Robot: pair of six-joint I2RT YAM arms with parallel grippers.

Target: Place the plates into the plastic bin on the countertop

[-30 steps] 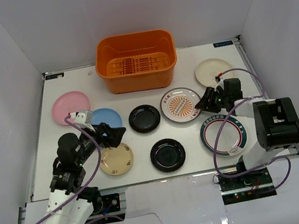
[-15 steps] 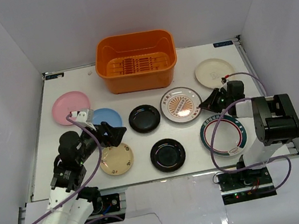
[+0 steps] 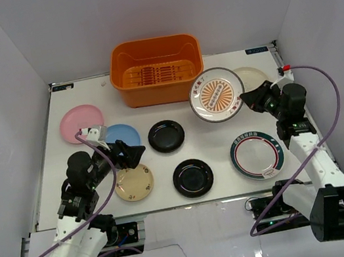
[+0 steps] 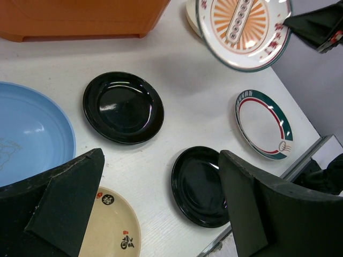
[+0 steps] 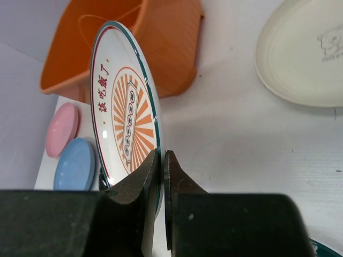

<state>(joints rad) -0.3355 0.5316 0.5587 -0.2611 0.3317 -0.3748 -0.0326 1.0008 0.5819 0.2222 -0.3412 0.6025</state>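
- Sunburst plate (image 3: 217, 94): centre-right of the overhead view, held clear of the surface (image 3: 215, 147) and tilted, just right of the bin's near right corner.
- Right end effector (image 3: 247, 98): clamped on the plate's right rim. The wrist view shows that rim pinched between both fingers (image 5: 140, 179).
- Bin (image 3: 159, 94): upper centre, resting on the surface, with its slotted bottom showing.
- Cream plate (image 3: 254, 74): upper right, partly hidden behind the right end effector.
- Green-rimmed plate (image 3: 257, 155): lower right.
- Black plate (image 3: 166, 136): centre.
- Second black plate (image 3: 193, 177): below and right of the first.
- Pink plate (image 3: 81, 122), blue plate (image 3: 123, 135) and tan plate (image 3: 134, 182): in a line down the left side.
- Left end effector (image 3: 133, 154): fingers apart and holding nothing, over the gap between the blue and tan plates.
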